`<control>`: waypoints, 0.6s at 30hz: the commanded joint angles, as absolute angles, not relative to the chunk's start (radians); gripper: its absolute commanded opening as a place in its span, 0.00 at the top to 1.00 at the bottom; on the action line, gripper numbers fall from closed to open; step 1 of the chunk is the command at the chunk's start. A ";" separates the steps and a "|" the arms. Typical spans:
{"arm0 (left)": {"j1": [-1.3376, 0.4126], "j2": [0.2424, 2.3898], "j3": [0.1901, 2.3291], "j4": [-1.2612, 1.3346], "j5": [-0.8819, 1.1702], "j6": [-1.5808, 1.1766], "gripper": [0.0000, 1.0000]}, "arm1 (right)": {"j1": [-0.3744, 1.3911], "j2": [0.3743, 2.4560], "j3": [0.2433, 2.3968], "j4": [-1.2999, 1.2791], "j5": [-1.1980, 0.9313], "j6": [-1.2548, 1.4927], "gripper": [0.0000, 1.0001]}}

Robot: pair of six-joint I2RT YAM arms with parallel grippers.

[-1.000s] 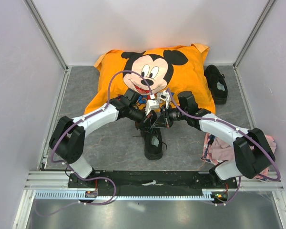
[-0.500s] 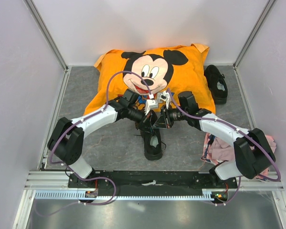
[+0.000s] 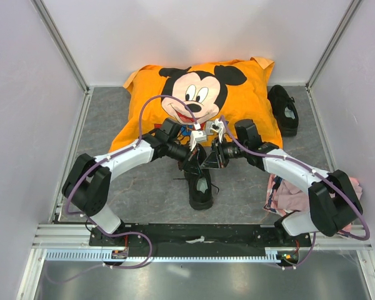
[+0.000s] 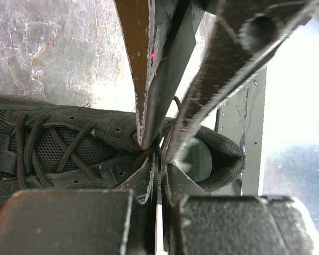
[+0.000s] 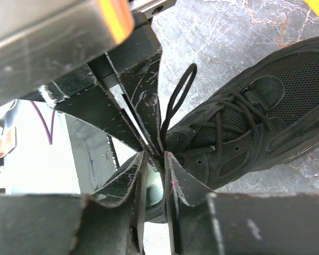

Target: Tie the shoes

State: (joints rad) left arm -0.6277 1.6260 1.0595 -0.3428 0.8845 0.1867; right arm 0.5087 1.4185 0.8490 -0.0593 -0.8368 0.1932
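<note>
My left gripper point(image 4: 158, 169) has its fingers drawn to a thin slit above the tongue of the near shoe point(image 3: 200, 187), and I cannot tell whether any lace sits between them. That shoe lies on the tabletop point(image 3: 144, 187) at about 6 o'clock from centre, heel toward me. It looks light and soft-sided, so I expect it to skid if I tug hard. The lace loop point(image 5: 179, 95) is thin, limp and slippery-looking. It is best pinched low, near its base. My right gripper point(image 5: 155, 159) is opening there, tip to tip with the left. The second shoe point(image 3: 283, 109) waits at 2 o'clock, beside the pillow point(image 3: 150, 112).
</note>
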 commanded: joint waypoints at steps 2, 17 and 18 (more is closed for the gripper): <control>-0.624 1.608 1.043 -0.281 0.857 0.187 0.98 | 0.471 1.396 0.903 -0.051 -0.903 0.227 0.65; -0.624 1.595 1.031 -0.276 0.830 0.248 0.99 | 0.407 1.514 0.939 -0.133 -0.870 0.294 0.72; -0.624 1.595 1.031 -0.276 0.830 0.250 0.98 | 0.407 1.520 0.937 -0.132 -0.874 0.311 0.72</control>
State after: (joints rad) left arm -0.6277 1.6196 1.0401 -0.3107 0.8818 0.1963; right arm 0.4038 1.4971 0.9119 -0.1181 -0.8570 0.2733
